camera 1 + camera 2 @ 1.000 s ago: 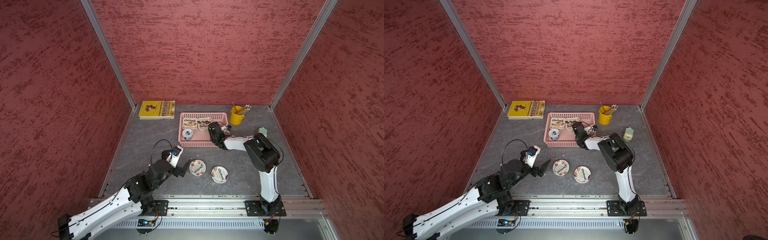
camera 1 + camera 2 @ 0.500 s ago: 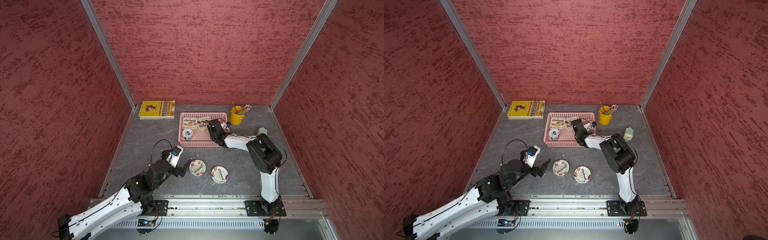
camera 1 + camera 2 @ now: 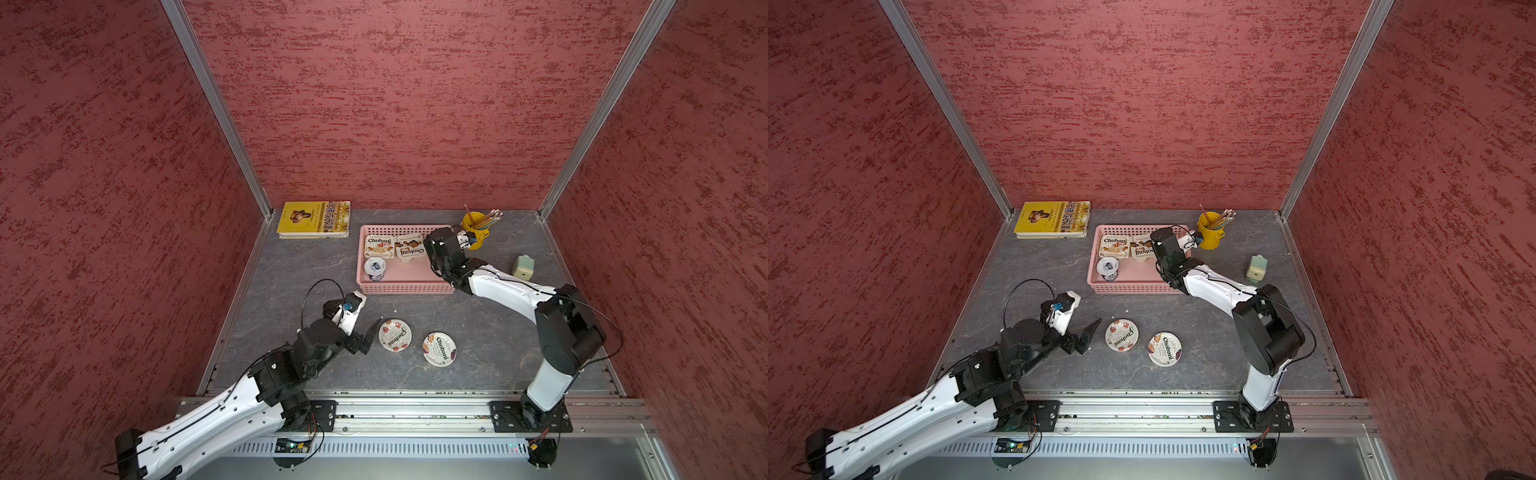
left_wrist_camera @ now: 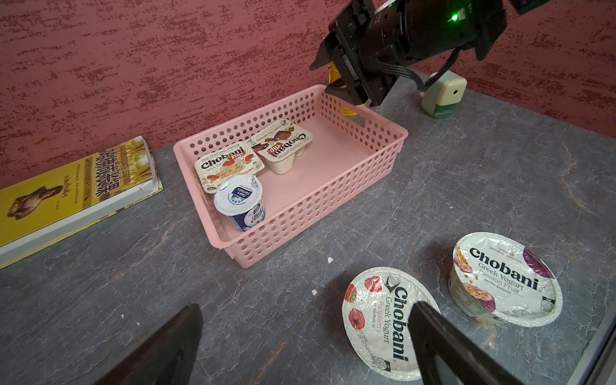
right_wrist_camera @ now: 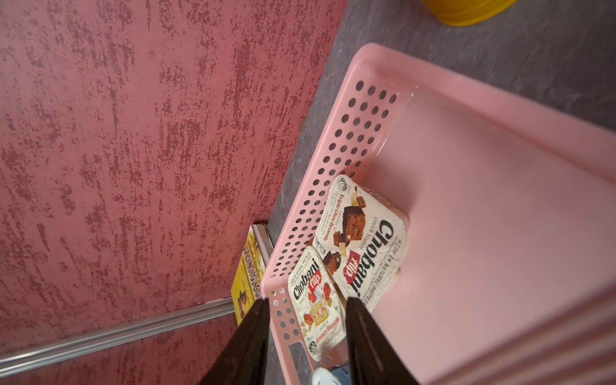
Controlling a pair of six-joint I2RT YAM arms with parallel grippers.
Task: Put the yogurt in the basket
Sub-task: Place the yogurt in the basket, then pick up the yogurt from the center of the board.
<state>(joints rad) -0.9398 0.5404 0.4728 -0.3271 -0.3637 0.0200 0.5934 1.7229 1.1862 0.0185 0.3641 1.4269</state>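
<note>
In both top views the pink basket (image 3: 405, 288) sits at the middle of the tabletop's (image 3: 291, 266) far edge with 3 yogurts inside. The strawberry Chobani Flip cup (image 3: 379, 246) and brownie Chobani Flip cup (image 3: 409, 248) lie along its far wall, and the Dairy Farmers cup (image 3: 375, 267) is at its left wall. The raspberry Chobani cup (image 3: 395, 335) and passion fruit Chobani cup (image 3: 439, 349) stand toward the near edge, close but apart. My right gripper (image 3: 429, 245) hangs over the basket's far right corner. My left gripper (image 3: 369, 336) is well above the raspberry cup's height.

In the left wrist view my left jaws gape wide and empty. One pad (image 4: 443, 343) overlaps the raspberry lid, but it does not touch.

In the right wrist view my right jaws stand partly apart with nothing between them, and the strawberry cup lies below.

I judge 3 of 5 done and the raspberry cup next. I would shift my left gripper sideways and down to straddle it, close under the foil rim, and clear the basket's near wall. The free floor is in the right half.

The tabletop is grey and stone-patterned, with red textured walls on 3 sides. A yellow book (image 3: 313, 219) lies in the far left corner, a yellow pencil bucket (image 3: 473, 230) stands right of the basket, and a pencil sharpener (image 3: 523, 266) sits near the right edge.
</note>
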